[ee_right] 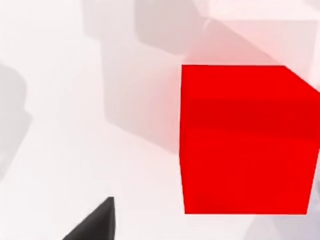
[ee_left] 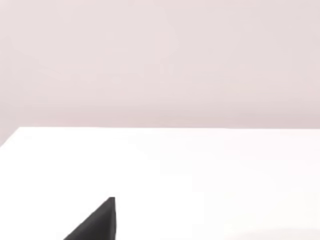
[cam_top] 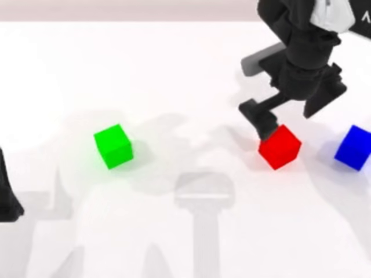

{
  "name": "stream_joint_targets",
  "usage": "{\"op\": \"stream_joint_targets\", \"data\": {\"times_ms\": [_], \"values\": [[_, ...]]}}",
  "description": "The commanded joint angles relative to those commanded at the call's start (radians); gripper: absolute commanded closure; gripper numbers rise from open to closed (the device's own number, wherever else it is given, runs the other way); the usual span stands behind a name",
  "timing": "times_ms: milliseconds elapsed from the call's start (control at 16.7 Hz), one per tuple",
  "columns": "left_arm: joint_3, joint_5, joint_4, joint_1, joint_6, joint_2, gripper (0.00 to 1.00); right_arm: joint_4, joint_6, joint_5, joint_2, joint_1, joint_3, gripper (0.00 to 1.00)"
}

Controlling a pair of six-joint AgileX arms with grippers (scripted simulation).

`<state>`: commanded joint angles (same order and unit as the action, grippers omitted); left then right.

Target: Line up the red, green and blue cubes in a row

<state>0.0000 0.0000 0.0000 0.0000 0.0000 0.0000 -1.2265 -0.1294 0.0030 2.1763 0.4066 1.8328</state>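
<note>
The red cube (cam_top: 279,146) lies right of the table's middle, with the blue cube (cam_top: 353,147) close on its right and the green cube (cam_top: 113,146) far off on its left. My right gripper (cam_top: 288,120) hangs open just behind the red cube, one dark finger (cam_top: 259,119) at the cube's back left corner. In the right wrist view the red cube (ee_right: 245,140) fills one side, beside one fingertip (ee_right: 102,220). The left arm (cam_top: 7,200) is parked at the table's left edge; its wrist view shows one fingertip (ee_left: 100,222) over bare table.
The white table (cam_top: 174,69) ends at a far edge (cam_top: 116,22) along the top view's top. Grey shadows of the arms fall across the middle and front. A wide gap separates the green cube from the red one.
</note>
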Motion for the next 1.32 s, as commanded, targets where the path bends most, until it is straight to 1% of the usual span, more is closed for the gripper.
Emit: {"op": "stream_joint_targets", "data": {"times_ms": [180, 480, 780, 1320], "values": [[0.0, 0.0, 0.0, 0.0, 0.0, 0.0, 0.0, 0.07, -0.002, 0.0, 0.02, 0.003, -0.054, 0.0], [0.0, 0.0, 0.0, 0.0, 0.0, 0.0, 0.0, 0.275, 0.002, 0.001, 0.082, 0.006, -0.187, 0.0], [0.0, 0.0, 0.0, 0.0, 0.0, 0.0, 0.0, 0.302, 0.003, 0.001, 0.094, 0.007, -0.209, 0.0], [0.0, 0.0, 0.0, 0.0, 0.0, 0.0, 0.0, 0.302, 0.003, 0.001, 0.094, 0.007, -0.209, 0.68]]}}
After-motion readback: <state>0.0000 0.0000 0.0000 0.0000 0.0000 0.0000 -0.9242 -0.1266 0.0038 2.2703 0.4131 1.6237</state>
